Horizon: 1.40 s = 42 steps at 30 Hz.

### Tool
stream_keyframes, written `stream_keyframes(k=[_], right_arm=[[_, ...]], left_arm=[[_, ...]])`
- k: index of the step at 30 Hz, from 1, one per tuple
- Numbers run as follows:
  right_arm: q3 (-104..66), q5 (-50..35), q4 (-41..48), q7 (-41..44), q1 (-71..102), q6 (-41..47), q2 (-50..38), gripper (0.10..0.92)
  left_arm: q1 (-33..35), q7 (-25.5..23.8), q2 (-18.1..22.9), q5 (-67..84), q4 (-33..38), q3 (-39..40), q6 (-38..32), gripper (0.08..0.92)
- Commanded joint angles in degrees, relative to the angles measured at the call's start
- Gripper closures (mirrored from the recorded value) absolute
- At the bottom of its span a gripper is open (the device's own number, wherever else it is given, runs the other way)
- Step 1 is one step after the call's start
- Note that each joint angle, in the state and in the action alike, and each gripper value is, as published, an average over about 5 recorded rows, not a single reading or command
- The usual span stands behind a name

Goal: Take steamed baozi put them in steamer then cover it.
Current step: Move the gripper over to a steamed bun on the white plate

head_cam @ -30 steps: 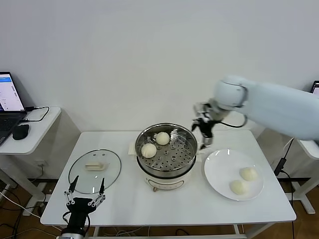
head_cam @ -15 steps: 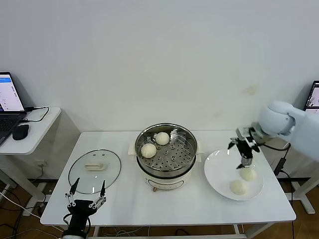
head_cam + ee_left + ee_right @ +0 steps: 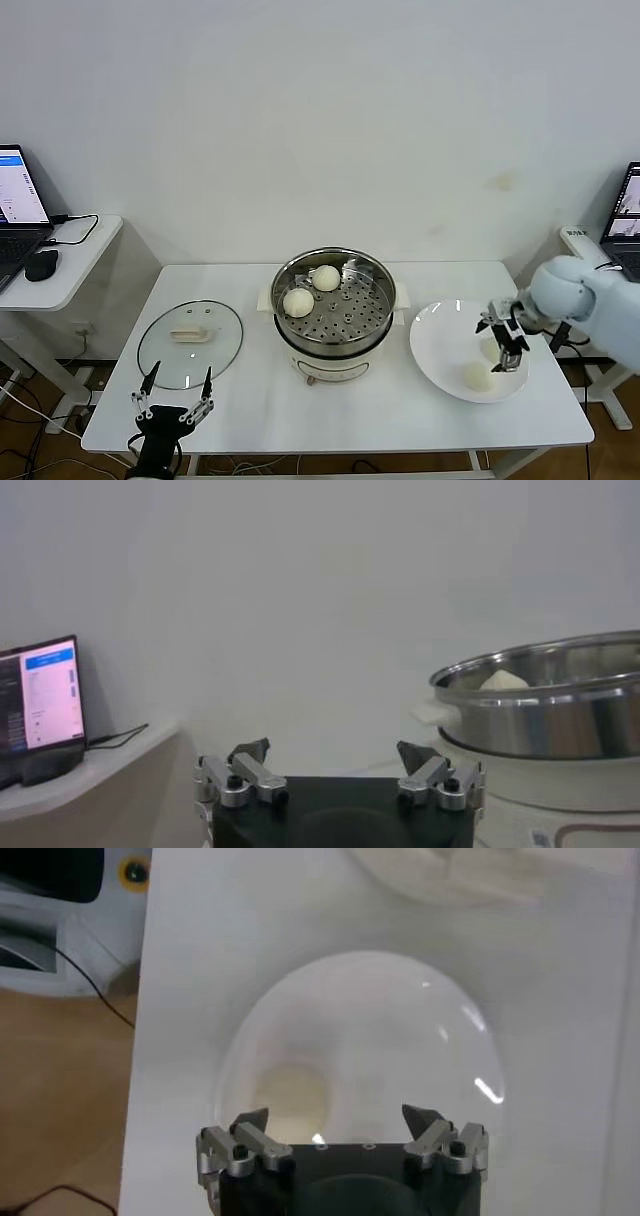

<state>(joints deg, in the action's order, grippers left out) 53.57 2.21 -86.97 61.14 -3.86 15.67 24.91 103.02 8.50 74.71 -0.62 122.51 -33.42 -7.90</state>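
Over plate (image 3: 440, 355) | right gripper (image 3: 506, 345) spread, moved from steamer (image 3: 333, 305) | left gripper (image 3: 172, 400) spread

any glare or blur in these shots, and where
Head view: sharp and evenly lit, with faint reflections on the cover. Right wrist view: soft focus, the plate carries bright glints and a bun looks hazy. Left wrist view: the steamer rim shines.
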Motion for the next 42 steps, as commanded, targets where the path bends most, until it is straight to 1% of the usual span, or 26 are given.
stream_keyframes(k=[1, 17, 20, 33, 42], right_arm=[[-7.57, 2.97, 3.48, -1.25, 11.49, -0.42, 0.77, 0.203], [-9.44, 4.66, 6.58, -4.28, 14.21, -0.18, 4.51, 0.209], [-9.79, 4.79, 6.82, -4.76, 14.37, 0.06, 5.07, 0.232], [-9.95, 4.63, 6.62, -4.29, 13.82, 0.79, 5.1, 0.392], [-6.38, 1.4, 4.82, -2.16, 4.12, 0.73, 3.33, 0.43]], left_arm=[[0.04, -0.03, 0.06, -0.04, -0.13, -0.1, 0.0, 0.177], [-0.59, -0.04, 0.19, 0.15, -1.13, -0.38, -0.15, 0.177], [-0.64, -0.04, 0.18, 0.21, -1.18, -0.46, -0.17, 0.177], [-0.64, 0.0, 0.32, 0.33, -1.11, -0.53, -0.26, 0.177], [-0.67, -0.01, 0.29, 0.34, -0.88, -0.51, -0.26, 0.177]])
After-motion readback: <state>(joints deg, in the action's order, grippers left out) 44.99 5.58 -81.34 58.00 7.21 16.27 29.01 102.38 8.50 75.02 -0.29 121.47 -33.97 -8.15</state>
